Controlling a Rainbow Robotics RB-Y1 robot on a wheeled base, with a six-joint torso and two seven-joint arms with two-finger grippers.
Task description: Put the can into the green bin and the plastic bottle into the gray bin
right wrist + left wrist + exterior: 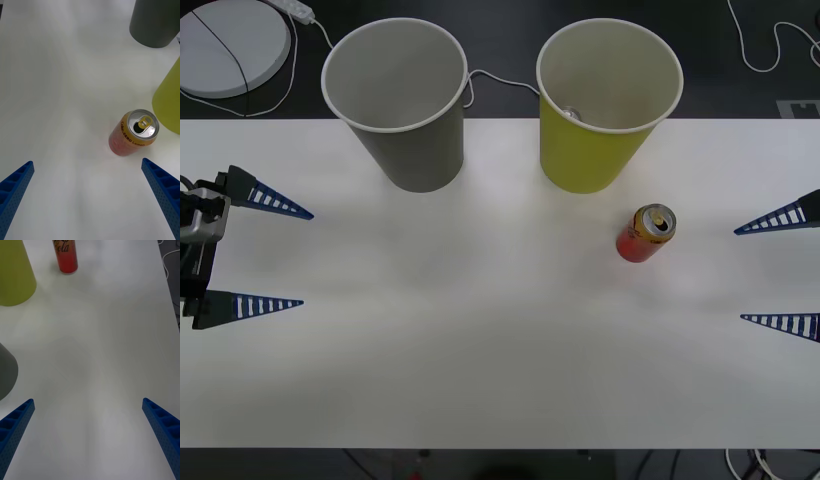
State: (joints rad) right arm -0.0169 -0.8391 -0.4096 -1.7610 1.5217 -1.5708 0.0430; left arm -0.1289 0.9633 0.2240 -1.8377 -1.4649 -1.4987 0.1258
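The small red-orange drink can (pixel 645 233) was stood upright on the white table (pixel 480 330), ahead of the spread-fingered right gripper (pixel 778 272), just beside the yellow-green tapered bin (pixel 605 105); the left gripper (pixel 265 255) was likewise spread, empty

Each gripper is fitted with two blue fingers, tapered to a sharp point and triangular in outline. On the left gripper (pixel 301 258), the sides of the fingers (pixel 265 200) are ribbed with pale ladder-like slots, and the finger bases are carried in black mounts. A grey metallic block and black bracket are attached behind these mounts. The right gripper (pixel 740 275) is built with the same fingers (pixel 165 191), whose surfaces are finely dotted and recessed with rectangular pockets.
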